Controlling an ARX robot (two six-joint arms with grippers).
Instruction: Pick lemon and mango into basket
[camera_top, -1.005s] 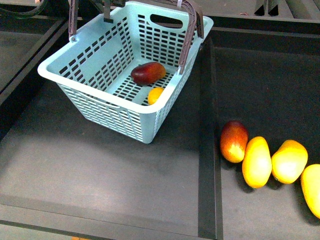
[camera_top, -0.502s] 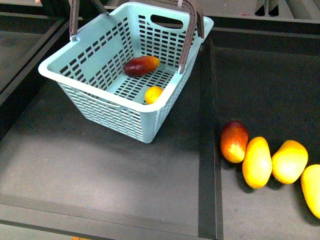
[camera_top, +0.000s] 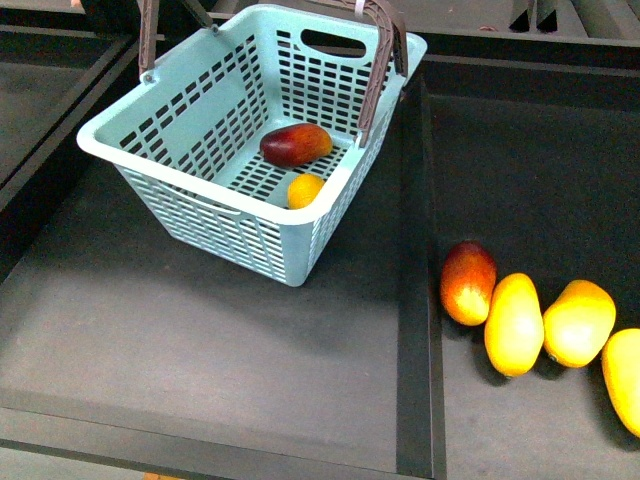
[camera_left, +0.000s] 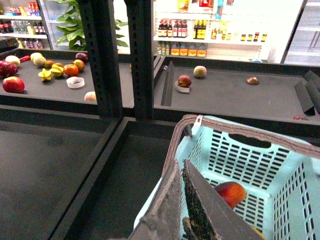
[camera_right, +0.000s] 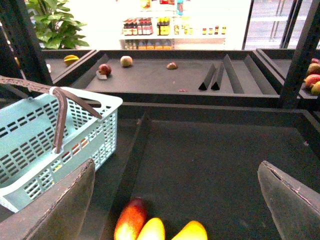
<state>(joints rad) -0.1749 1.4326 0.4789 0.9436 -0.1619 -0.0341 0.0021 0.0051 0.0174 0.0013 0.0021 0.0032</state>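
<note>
1. The teal basket (camera_top: 190, 215) stands tilted on the dark desk (camera_top: 200, 350), its 2 brown ribbed handles (camera_top: 378, 60) raised at the far side.
2. The mango (camera_top: 296, 145), dark red shading to orange, lies on the basket's slotted floor. The lemon (camera_top: 306, 190) sits just beside it, nearer the front wall. Both are inside, so the picking looks done.
3. In the right-hand bin lie 4 more fruits: 1 red-orange mango-like fruit (camera_top: 467, 282) and 3 plain yellow ones (camera_top: 514, 322). None belongs to the task as worded.
4. The left tool (camera_left: 182, 200) has its 2 fingers pressed together over the basket rim, with nothing seen between them.
5. The right tool (camera_right: 175, 200) has its fingers spread wide apart, empty, above the loose fruits, well clear of the basket.
6. Judging from this, what is left is at most pulling the arms away.
</note>
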